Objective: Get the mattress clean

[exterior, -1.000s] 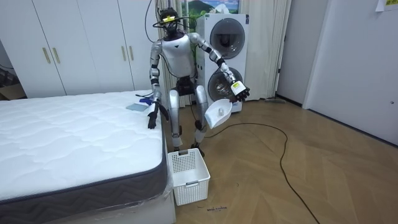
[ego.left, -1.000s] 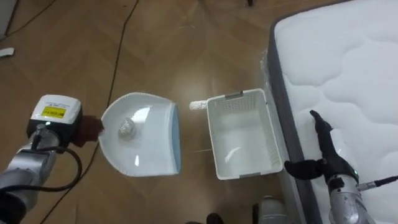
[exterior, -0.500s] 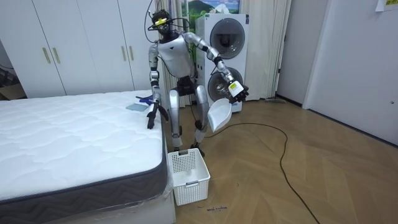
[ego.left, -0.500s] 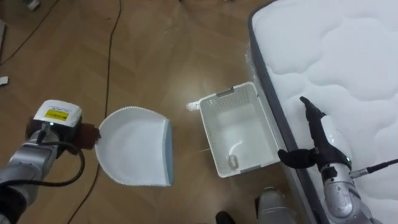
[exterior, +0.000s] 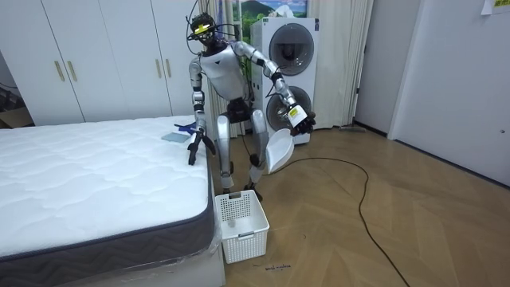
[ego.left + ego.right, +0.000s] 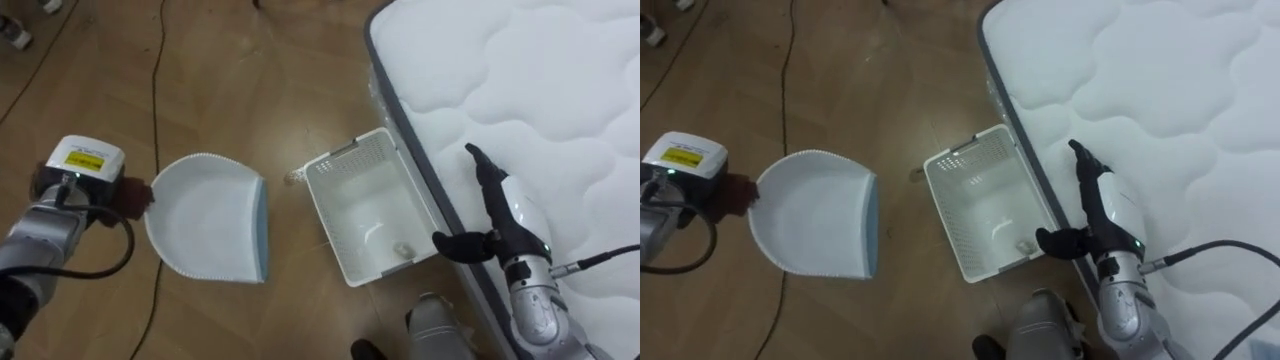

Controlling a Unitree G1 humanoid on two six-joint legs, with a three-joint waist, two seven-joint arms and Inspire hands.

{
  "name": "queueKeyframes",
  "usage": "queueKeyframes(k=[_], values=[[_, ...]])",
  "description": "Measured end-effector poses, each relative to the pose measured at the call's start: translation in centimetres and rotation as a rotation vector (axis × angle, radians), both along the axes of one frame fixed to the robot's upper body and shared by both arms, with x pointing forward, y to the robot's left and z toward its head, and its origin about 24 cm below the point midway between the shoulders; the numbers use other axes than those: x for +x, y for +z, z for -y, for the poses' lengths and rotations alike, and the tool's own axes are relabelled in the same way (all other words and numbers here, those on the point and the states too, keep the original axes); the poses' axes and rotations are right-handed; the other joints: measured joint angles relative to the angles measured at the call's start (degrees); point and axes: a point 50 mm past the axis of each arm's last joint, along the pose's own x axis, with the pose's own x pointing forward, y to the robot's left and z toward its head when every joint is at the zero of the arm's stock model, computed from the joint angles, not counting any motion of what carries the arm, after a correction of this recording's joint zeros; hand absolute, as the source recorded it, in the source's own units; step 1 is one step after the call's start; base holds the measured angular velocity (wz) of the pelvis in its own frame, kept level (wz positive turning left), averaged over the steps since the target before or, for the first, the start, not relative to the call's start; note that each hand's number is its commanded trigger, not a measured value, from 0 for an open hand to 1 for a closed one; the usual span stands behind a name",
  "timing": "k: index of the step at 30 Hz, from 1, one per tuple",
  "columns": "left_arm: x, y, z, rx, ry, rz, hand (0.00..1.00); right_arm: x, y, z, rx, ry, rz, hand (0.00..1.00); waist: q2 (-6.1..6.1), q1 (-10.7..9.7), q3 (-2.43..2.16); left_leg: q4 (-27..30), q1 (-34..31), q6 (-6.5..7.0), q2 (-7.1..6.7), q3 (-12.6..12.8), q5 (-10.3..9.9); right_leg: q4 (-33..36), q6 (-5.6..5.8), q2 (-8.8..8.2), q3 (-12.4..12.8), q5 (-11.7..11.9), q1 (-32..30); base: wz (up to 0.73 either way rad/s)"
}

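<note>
The dustpan (image 6: 205, 232) is white with a pale blue lip, the basket (image 6: 355, 160) white with a grid of small holes in its wall, the mattress (image 6: 520, 80) white with wavy quilting and a grey side band, the floor (image 5: 398, 231) brown herringbone wood, the wardrobe (image 5: 96, 56) white

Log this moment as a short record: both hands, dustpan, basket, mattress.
left hand: shut on the handle of the dustpan, out over the floor
right hand: fingers straight, over the edge of the mattress, holding nothing
dustpan: white, nothing visible in it, left of the basket
basket: white, on the floor beside the mattress, small scrap inside
mattress: white quilted top
</note>
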Motion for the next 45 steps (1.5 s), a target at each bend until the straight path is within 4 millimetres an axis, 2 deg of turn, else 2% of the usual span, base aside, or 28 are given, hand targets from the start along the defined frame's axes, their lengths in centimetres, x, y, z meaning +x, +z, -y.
queueKeyframes(k=[10,15,16,18,19,20,21,22,24,26,27,28,31,33,34,36,37,38,39,40,41,42,43,44,45], values=[[-0.8,-0.9,-1.1,0.020,0.054,-0.056,1.00,-0.1,-0.1,0.2,-0.005,0.000,-0.012,0.00,-0.38,0.1,0.28,0.1,0.2,0.00,-0.02,0.0,0.0,0.1,0.03,-0.08,0.0,0.0,0.2,0.00],[-0.6,-0.9,-0.4,-0.134,0.092,0.016,1.00,-0.3,-0.2,0.1,0.004,0.005,-0.006,0.00,-1.20,0.5,0.59,0.4,0.5,-0.01,0.03,-0.1,0.0,0.1,0.03,0.40,1.0,0.0,0.2,-0.06],[-0.6,-1.0,-0.2,-0.148,0.088,0.023,1.00,-0.3,-0.2,0.1,0.007,0.004,-0.006,0.00,-1.38,0.6,0.57,0.6,0.5,-0.02,-0.02,-0.4,0.0,0.2,0.03,0.47,1.2,0.0,0.2,-0.21],[-0.4,-0.8,0.5,-0.187,0.057,0.049,1.00,-0.4,-0.3,0.1,0.034,-0.007,-0.007,0.00,-2.25,1.9,0.68,1.6,0.5,-0.50,-0.20,-3.0,-0.3,0.1,-0.05,1.39,2.3,0.2,0.2,-0.42],[-0.6,-0.9,0.8,-0.229,0.042,0.074,1.00,-0.5,-0.5,0.1,0.044,-0.010,-0.016,0.00,-2.84,3.1,0.60,2.2,0.5,-1.42,-0.46,-6.7,-0.8,-0.4,-0.32,2.42,3.2,0.6,0.7,-0.72],[-0.8,-1.1,1.4,-0.283,0.030,0.104,1.00,-0.7,-0.7,0.1,0.051,-0.015,-0.025,0.00,-3.30,4.0,0.46,2.3,0.8,-1.75,-1.26,-11.5,-1.0,-1.2,-0.31,3.62,4.3,1.0,1.6,-0.90],[-1.1,-1.3,2.1,-0.341,0.018,0.131,1.00,-0.8,-0.9,0.1,0.055,-0.020,-0.031,0.00,-3.54,4.8,0.38,2.2,1.7,-2.15,-1.25,-13.2,-1.2,-2.3,-0.35,4.53,5.0,1.5,2.6,-0.70],[-1.2,-1.4,2.4,-0.370,0.009,0.144,1.00,-0.9,-1.0,0.2,0.061,-0.025,-0.035,0.00,-3.81,5.2,0.26,2.1,2.1,-2.25,-1.23,-13.6,-1.3,-2.7,-0.37,4.83,5.4,1.7,3.0,-0.65],[-1.8,-1.2,3.5,-0.478,-0.026,0.202,1.00,-1.6,-1.7,0.4,0.067,-0.047,-0.064,0.00,-4.82,6.1,-0.32,2.1,3.2,-2.40,-1.07,-14.4,-1.4,-4.3,-0.13,6.10,6.7,2.4,4.3,-0.49],[-2.2,-1.0,4.5,-0.572,-0.044,0.237,1.00,-2.5,-2.1,0.8,0.066,-0.076,-0.083,0.00,-5.37,6.7,-0.72,2.1,4.5,-2.59,-0.71,-14.9,-1.5,-5.9,0.19,7.36,7.8,3.0,5.9,-0.41],[-2.5,-1.0,5.1,-0.634,-0.049,0.259,1.00,-3.2,-2.6,1.1,0.070,-0.103,-0.107,0.00,-5.91,7.1,-1.05,1.8,5.7,-2.59,-0.60,-14.9,-1.5,-6.8,0.22,7.54,8.1,3.2,7.2,-0.40],[-2.7,-1.0,5.5,-0.664,-0.050,0.267,1.00,-3.6,-2.8,1.2,0.075,-0.117,-0.117,0.00,-6.11,7.1,-1.18,1.6,6.5,-2.60,-0.59,-15.0,-1.5,-7.3,0.30,7.59,8.2,3.4,7.9,-0.29],[-3.0,-1.4,6.8,-0.798,-0.034,0.303,1.00,-5.2,-3.8,1.7,0.096,-0.199,-0.161,0.00,-7.20,7.3,-1.76,-2.1,11.5,-2.60,-0.43,-14.5,-1.5,-10.4,0.75,8.48,9.5,4.3,12.1,-0.34],[-4.1,-2.1,7.2,-0.900,0.021,0.346,1.00,-6.0,-4.1,1.7,0.114,-0.245,-0.164,0.00,-7.93,7.5,-2.22,-4.6,14.8,-2.64,0.00,-13.8,-1.5,-13.7,0.72,9.67,10.2,6.2,14.6,-0.69],[-4.3,-2.1,7.2,-0.928,0.032,0.353,1.00,-6.2,-4.2,1.7,0.115,-0.250,-0.169,0.00,-8.42,7.6,-2.38,-4.6,15.2,-2.64,0.04,-13.8,-1.5,-14.1,0.73,9.83,10.2,6.5,14.9,-0.76],[-5.4,-3.1,7.6,-1.027,0.099,0.366,1.00,-6.9,-4.5,1.6,0.112,-0.259,-0.192,0.00,-10.57,8.6,-2.73,-4.4,17.8,-2.61,0.06,-13.4,-1.6,-14.9,0.56,10.92,11.3,8.0,16.3,-1.01],[-5.8,-3.5,7.6,-1.048,0.123,0.366,1.00,-6.9,-4.5,1.6,0.110,-0.260,-0.198,0.00,-10.93,9.1,-2.90,-4.5,18.5,-2.58,0.23,-13.3,-1.6,-15.6,0.42,11.25,11.2,8.7,16.8,-1.47],[-6.6,-4.0,7.8,-1.089,0.159,0.371,1.00,-6.9,-4.6,1.5,0.114,-0.263,-0.204,0.00,-11.61,10.5,-2.87,-5.5,20.2,-2.43,0.47,-13.0,-1.7,-17.5,-0.13,11.83,10.1,10.7,17.4,-1.84],[-7.1,-4.4,8.1,-1.124,0.183,0.381,1.00,-6.6,-4.5,1.3,0.126,-0.258,-0.205,0.00,-12.10,12.3,-2.77,-7.5,21.8,-2.38,0.62,-13.0,-1.7,-19.5,-1.04,11.76,6.4,13.3,17.5,-1.90],[-7.2,-4.5,8.2,-1.137,0.192,0.384,1.00,-6.5,-4.5,1.3,0.130,-0.251,-0.205,0.00,-12.18,13.1,-2.81,-8.9,22.4,-2.35,0.76,-13.0,-1.7,-21.0,-1.53,11.67,3.9,14.9,17.5,-1.85],[-7.4,-4.7,8.3,-1.150,0.202,0.387,1.00,-6.0,-4.4,1.0,0.143,-0.236,-0.203,0.00,-12.28,13.9,-2.85,-12.2,23.7,-2.14,1.38,-12.3,-1.5,-24.9,-2.87,11.71,-1.5,18.5,17.9,-1.58],[-7.5,-4.7,8.2,-1.165,0.212,0.397,1.00,-5.6,-4.3,0.6,0.160,-0.224,-0.202,0.00,-13.02,14.6,-2.78,-14.6,24.3,-2.08,2.95,-7.1,-1.4,-25.8,-4.20,11.04,-7.4,19.8,17.9,-1.37],[-7.5,-4.7,8.4,-1.173,0.214,0.398,1.00,-5.8,-4.5,0.5,0.166,-0.227,-0.209,0.00,-13.65,14.5,-2.74,-14.6,24.6,-2.13,3.29,-3.7,-1.4,-22.9,-4.33,9.67,-10.6,17.7,17.8,-0.89],[-7.6,-5.0,9.2,-1.205,0.219,0.394,1.00,-6.7,-4.8,0.7,0.171,-0.246,-0.232,0.00,-14.47,14.7,-2.85,-14.8,25.6,-2.15,3.72,1.2,-1.4,-15.4,-4.10,7.51,-15.0,12.5,18.9,-0.53],[-7.9,-5.4,10.0,-1.250,0.241,0.388,1.00,-7.3,-5.1,0.9,0.175,-0.263,-0.253,0.00,-14.80,15.0,-2.82,-15.8,27.1,-2.25,3.90,5.6,-1.3,-9.9,-3.05,5.10,-17.5,8.9,21.6,-0.53]])
